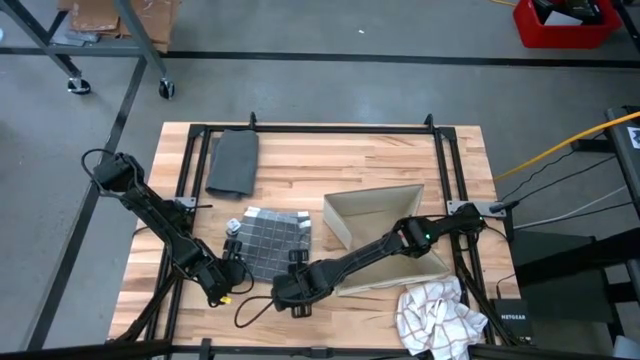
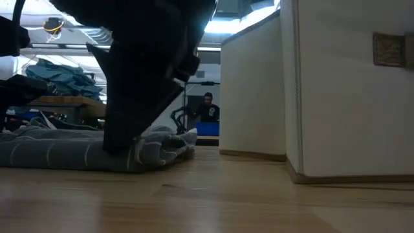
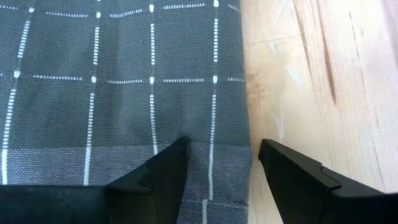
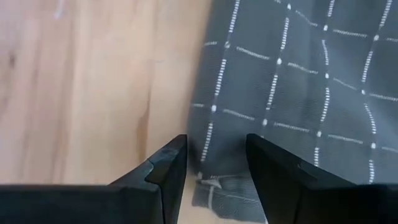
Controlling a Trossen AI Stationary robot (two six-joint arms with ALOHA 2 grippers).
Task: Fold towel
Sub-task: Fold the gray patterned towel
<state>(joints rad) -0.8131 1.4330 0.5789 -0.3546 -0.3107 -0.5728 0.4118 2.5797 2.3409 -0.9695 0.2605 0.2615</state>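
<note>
Both grippers sat low at the near edge of the grey checked towel (image 1: 268, 243), jaws parted over its two near corners.

On the wooden table (image 1: 380, 165), from left to right: the left gripper (image 1: 232, 275) was at the towel's near left corner, its fingers (image 3: 163, 174) spread wide with the hem and corner between them, not pinched. The towel lay flat near the table's middle, in front of a folded dark cloth (image 1: 233, 162) at the far left. The right gripper (image 1: 290, 280) was at the near right corner, fingers (image 4: 166, 163) parted and straddling the hem, one on wood, one over cloth; no grip visible. Further right stood a beige fabric bin (image 1: 385, 235), and a crumpled white checked cloth (image 1: 437, 315) lay at the near right corner of the table.
</note>
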